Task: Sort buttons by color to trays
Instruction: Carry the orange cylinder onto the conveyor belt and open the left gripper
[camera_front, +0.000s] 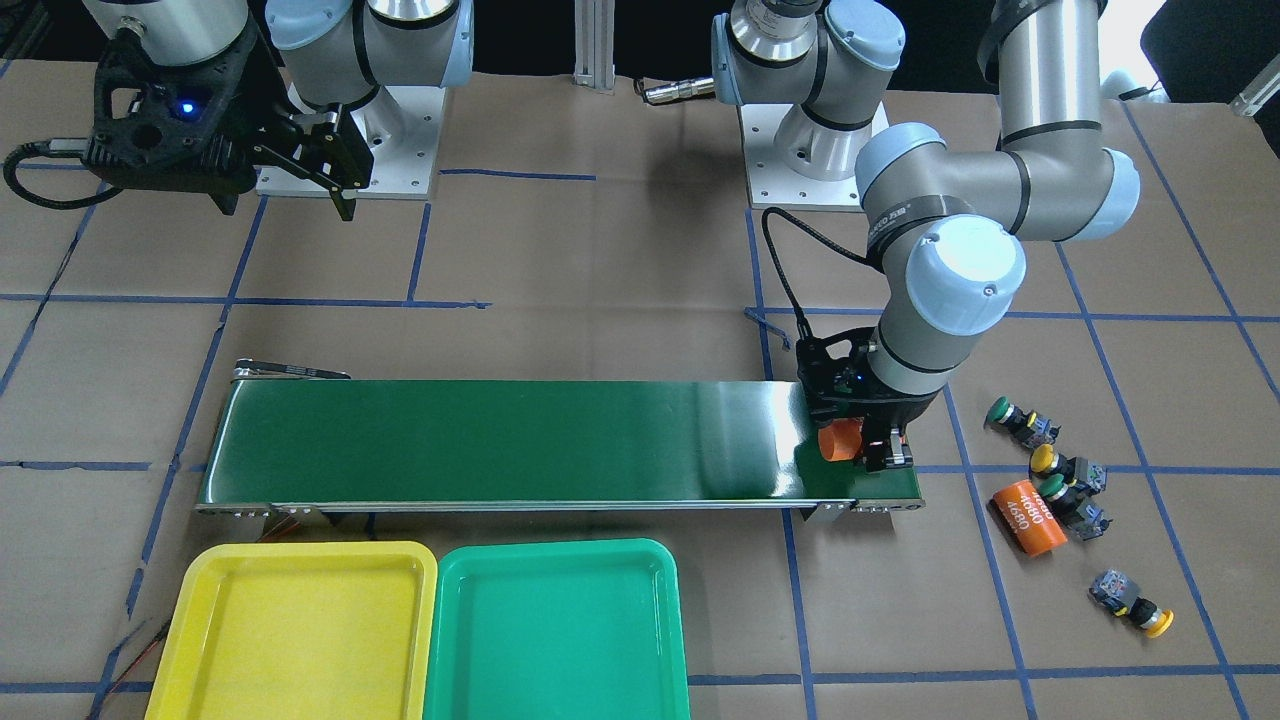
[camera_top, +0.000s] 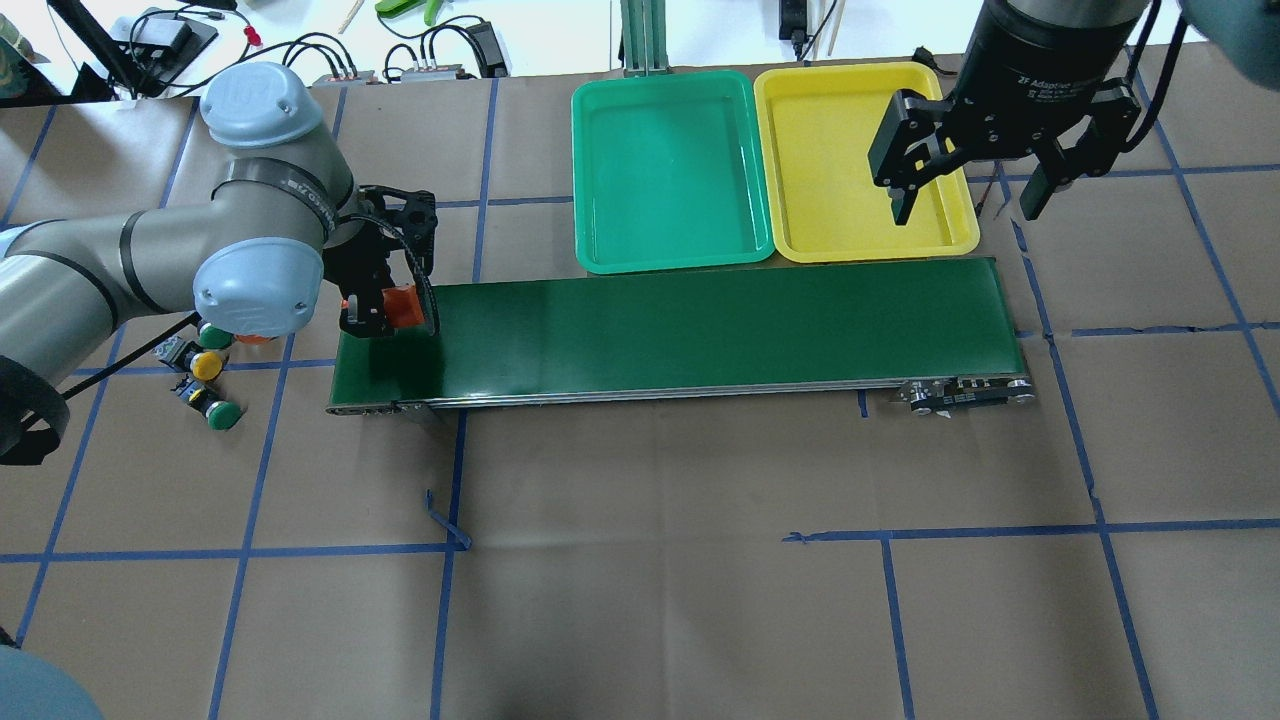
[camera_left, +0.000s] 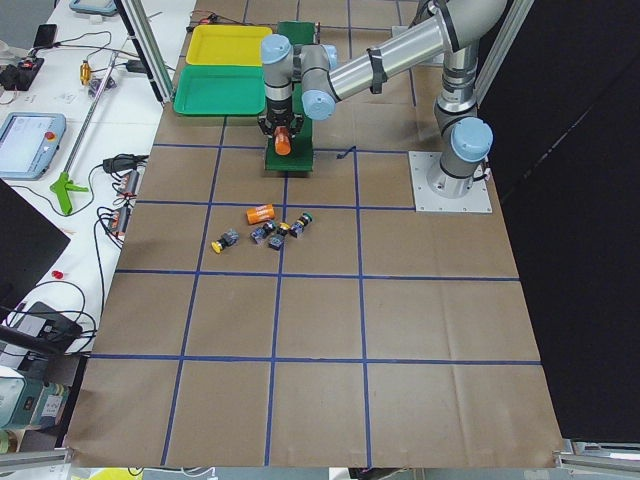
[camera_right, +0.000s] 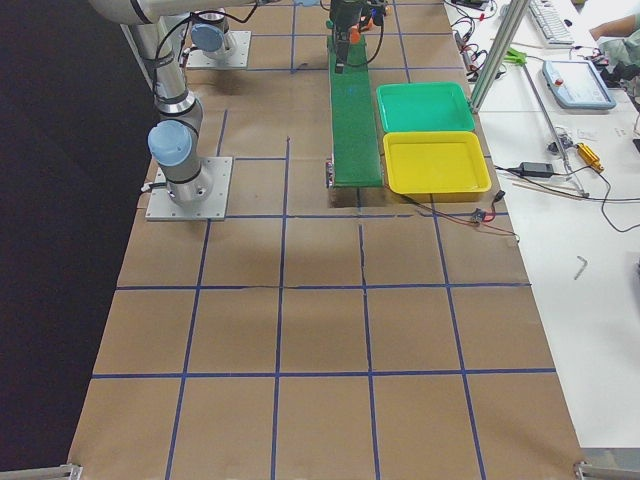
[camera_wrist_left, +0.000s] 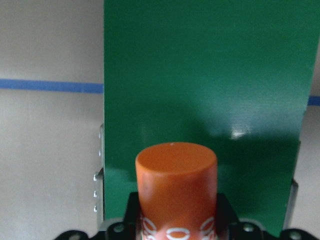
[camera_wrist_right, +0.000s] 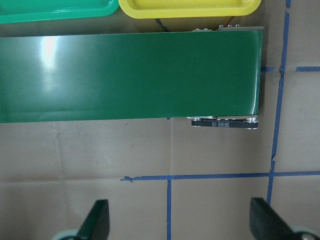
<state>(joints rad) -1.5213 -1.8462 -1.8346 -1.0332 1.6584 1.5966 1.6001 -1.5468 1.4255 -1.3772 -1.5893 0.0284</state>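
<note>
**Setting.** A table (camera_top: 650, 620) covered in brown paper is shown, divided into squares by blue tape lines (camera_top: 250, 552). A long dark green conveyor belt (camera_front: 500, 440) is laid along its middle. An orange cylinder marked 4680 (camera_front: 1028, 517) is seen lying on its side on the paper, near one end of the belt. A second orange cylinder (camera_front: 838, 440) is seen over that end; contact with the belt cannot be judged. A white side bench (camera_left: 110, 110) carrying cables (camera_left: 118, 160) and a green tool (camera_left: 66, 190) is visible alongside.
</note>
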